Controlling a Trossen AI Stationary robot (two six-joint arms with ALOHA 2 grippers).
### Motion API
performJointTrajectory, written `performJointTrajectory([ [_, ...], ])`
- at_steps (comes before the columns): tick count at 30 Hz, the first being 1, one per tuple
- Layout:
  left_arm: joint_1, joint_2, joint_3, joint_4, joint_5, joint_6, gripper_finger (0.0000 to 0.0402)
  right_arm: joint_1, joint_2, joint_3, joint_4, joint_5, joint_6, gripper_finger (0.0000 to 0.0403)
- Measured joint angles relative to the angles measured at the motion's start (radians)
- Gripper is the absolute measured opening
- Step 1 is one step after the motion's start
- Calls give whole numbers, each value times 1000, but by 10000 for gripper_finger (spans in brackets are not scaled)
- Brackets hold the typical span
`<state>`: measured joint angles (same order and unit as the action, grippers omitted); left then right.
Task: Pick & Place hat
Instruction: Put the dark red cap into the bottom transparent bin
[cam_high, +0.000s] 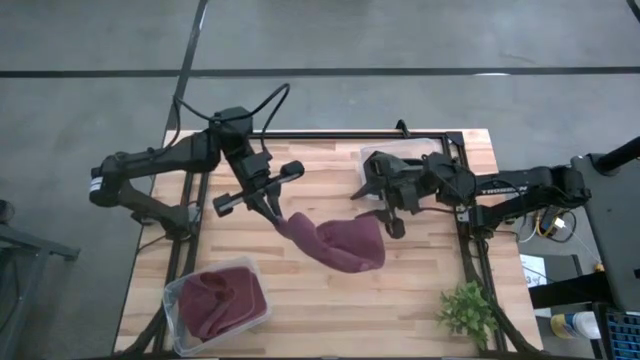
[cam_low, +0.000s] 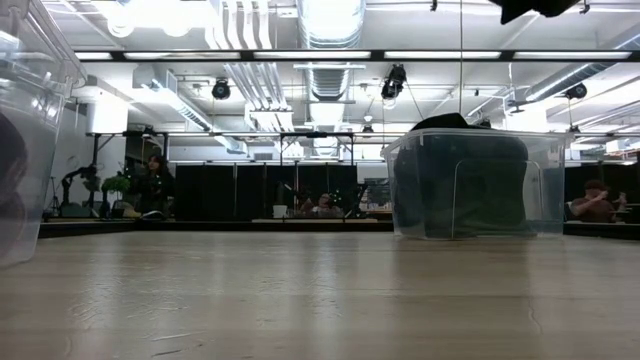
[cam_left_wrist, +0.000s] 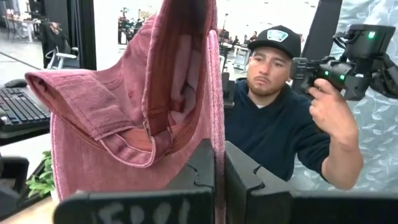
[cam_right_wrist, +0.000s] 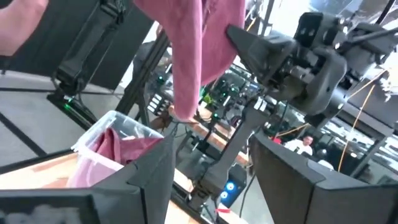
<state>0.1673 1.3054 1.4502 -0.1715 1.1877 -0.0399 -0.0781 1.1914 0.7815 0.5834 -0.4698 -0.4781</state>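
A maroon hat (cam_high: 345, 243) hangs in the air over the table's middle, and its inside (cam_left_wrist: 143, 106) faces the left wrist camera. My left gripper (cam_high: 270, 207) is shut on one end of it. My right gripper (cam_high: 381, 208) is open just right of the hat and touches nothing; in its wrist view the hat (cam_right_wrist: 199, 50) hangs ahead of its spread fingers (cam_right_wrist: 211, 180). The low view shows no hat on the table. My left gripper (cam_left_wrist: 219, 168) pinches a thin edge of the hat (cam_left_wrist: 215, 124) between its two fingers. That edge stands upright between them. In the high view the fingers slant toward the table's near right and hold the hat's narrow end (cam_high: 290, 224). The hat is lifted clear of the table.
A clear bin (cam_high: 180, 322) holding more maroon cloth (cam_high: 220, 298) sits at the near left corner. A second clear bin (cam_low: 460, 185) stands at the far right, under the right arm. A green plant (cam_high: 468, 310) is at the near right. A person (cam_left_wrist: 280, 99) stands beyond the table.
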Motion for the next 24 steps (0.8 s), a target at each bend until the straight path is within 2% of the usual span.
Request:
performJointTrajectory([
  [6,0,38,0,2,-1,20,7,0,71,52,8,-23,19,205],
  [11,1,55,0,3,-2,16,7,2,120,101,2,-100,62,205],
  [15,0,49,0,4,-1,-7,7,2,135,112,-10,-168,83,205],
  [20,1,42,0,5,-3,6,7,16,138,113,27,-187,86,205],
  [24,2,45,0,3,-21,14,7,36,150,134,33,-204,91,189],
])
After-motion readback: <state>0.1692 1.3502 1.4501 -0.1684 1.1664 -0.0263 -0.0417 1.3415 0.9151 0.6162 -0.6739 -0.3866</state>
